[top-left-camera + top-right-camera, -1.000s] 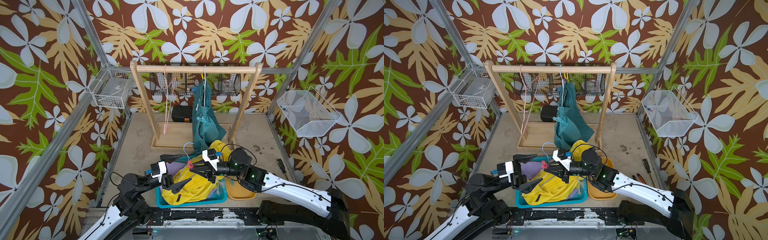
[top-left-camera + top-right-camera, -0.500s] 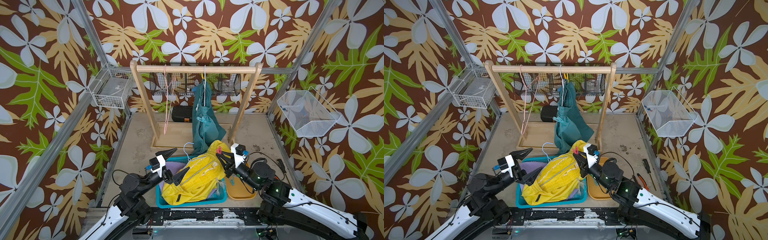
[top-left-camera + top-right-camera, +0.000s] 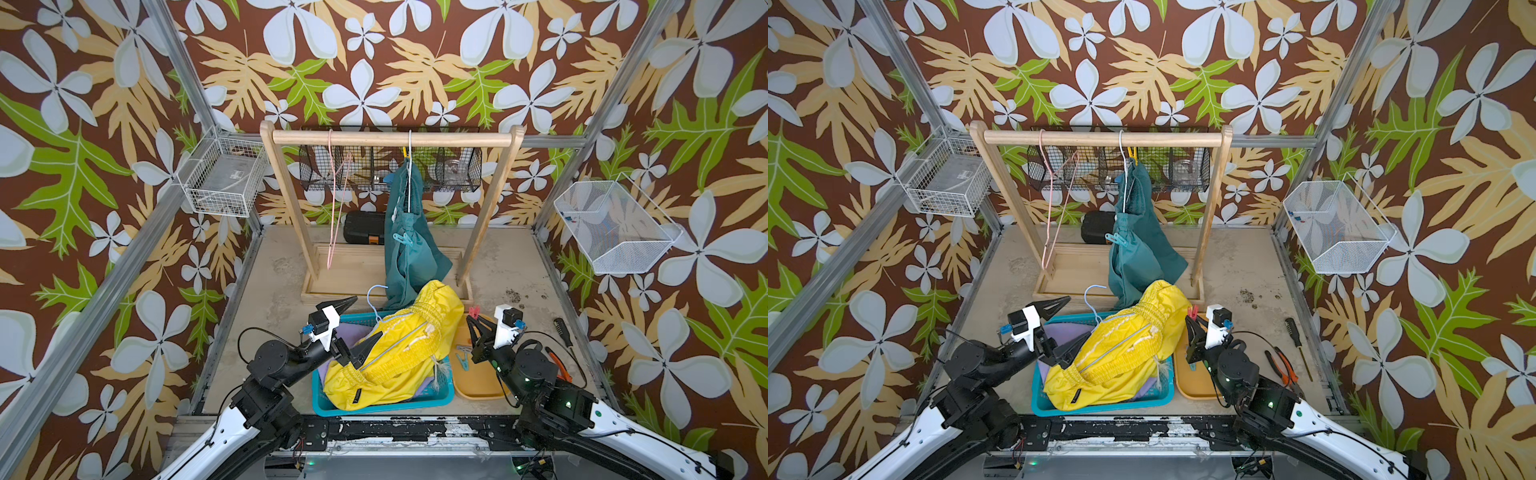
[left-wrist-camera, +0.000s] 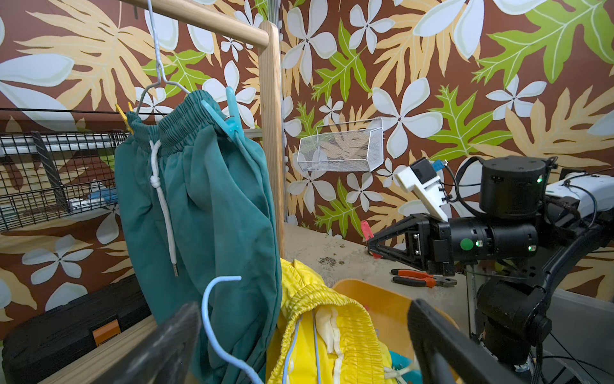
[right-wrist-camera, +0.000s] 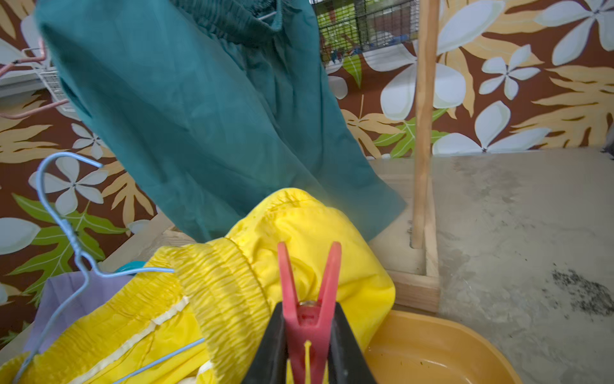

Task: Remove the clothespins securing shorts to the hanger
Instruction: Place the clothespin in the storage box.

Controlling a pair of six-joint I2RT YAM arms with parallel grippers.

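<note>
Right now the right gripper (image 3: 471,321) is pinched narrow on a red-pink clothespin (image 5: 309,299). It is poised over the far rim of the orange tray (image 3: 478,384) near the worktop's front edge, just beside the yellow shorts (image 3: 399,349) heaped in the teal basket (image 3: 376,406). The left gripper (image 3: 368,318) gapes wide and empty. A clean drop probably means lowering over the tray's middle, clear of fabric, before letting go. Teal shorts (image 3: 409,253) hang pinned on the wooden rack (image 3: 390,137) behind.

teal shorts (image 4: 206,206) hang from a wire hanger (image 4: 160,71) — a light blue clothespin (image 4: 229,114) clamps the waistband, yellow shorts (image 4: 358,332) below.
</note>
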